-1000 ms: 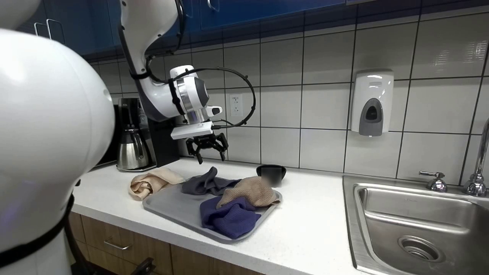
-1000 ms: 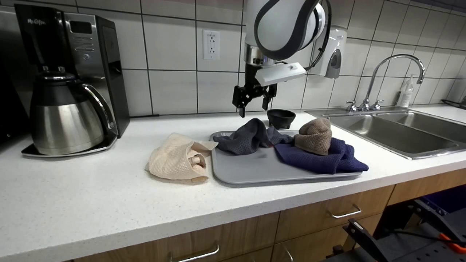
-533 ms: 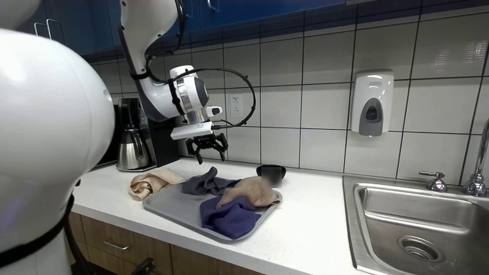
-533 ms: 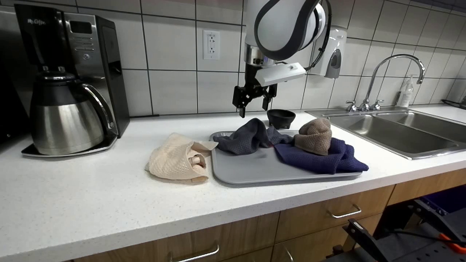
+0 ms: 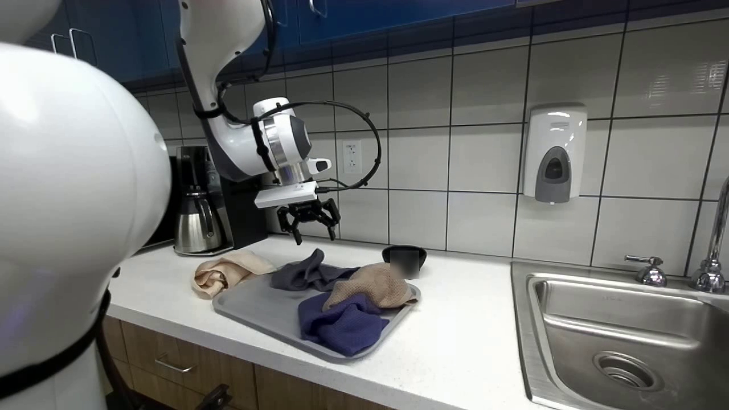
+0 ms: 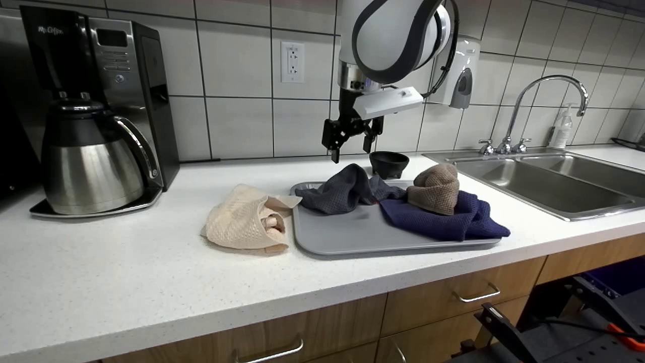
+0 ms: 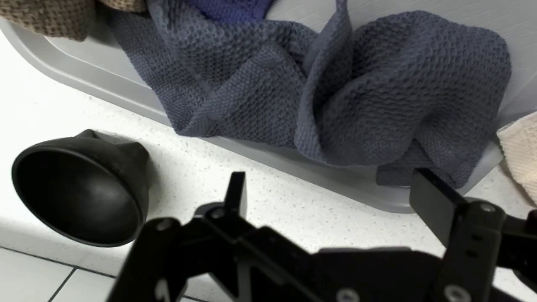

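My gripper (image 5: 315, 237) hangs open above the back of the counter, nothing between its fingers, as the wrist view also shows. Nearest to it is a dark grey waffle cloth (image 7: 235, 88), crumpled over the back rim of a grey tray (image 6: 347, 234). A brown cloth (image 6: 434, 189) is bunched on top of a navy cloth (image 6: 438, 222) on the tray's other side. Beside the tray, a cream cloth (image 6: 247, 222) lies folded up on the counter. Behind the tray stands a small black bowl (image 7: 79, 193); a blurred patch covers part of it in an exterior view.
A coffee maker (image 6: 143, 91) with a steel carafe (image 6: 95, 166) stands at the left end. A steel sink (image 5: 621, 330) with a faucet (image 6: 549, 78) is on the right. A tiled wall (image 5: 418, 156) with a soap dispenser (image 5: 555, 154) rises behind; blue cabinets (image 5: 393, 20) hang above.
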Robot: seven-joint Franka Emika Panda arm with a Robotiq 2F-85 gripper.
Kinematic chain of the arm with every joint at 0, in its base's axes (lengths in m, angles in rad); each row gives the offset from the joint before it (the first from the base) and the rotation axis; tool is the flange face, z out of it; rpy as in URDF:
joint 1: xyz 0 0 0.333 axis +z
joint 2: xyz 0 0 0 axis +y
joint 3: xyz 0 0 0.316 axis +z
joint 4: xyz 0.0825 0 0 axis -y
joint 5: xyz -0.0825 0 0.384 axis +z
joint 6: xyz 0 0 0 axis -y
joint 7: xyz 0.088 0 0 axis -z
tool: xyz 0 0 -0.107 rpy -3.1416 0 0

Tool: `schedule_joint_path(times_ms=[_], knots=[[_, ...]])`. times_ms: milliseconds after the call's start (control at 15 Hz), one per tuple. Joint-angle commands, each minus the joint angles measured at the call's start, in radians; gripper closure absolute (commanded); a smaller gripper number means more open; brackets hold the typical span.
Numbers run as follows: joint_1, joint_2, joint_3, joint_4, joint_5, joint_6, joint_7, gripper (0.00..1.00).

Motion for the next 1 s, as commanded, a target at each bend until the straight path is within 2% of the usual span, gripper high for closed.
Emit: schedule_joint_path(times_ms=[0,333,933], knots=[[-0.018,-0.001,0.018,0.001,-0.006,-0.003,0.003,0.0],[0.002,-0.002,0.02,0.014,-0.011,-0.036,0.036,0.0],[0.114,0.006,0.054,0.101,-0.065,-0.141,0.211,0.0]])
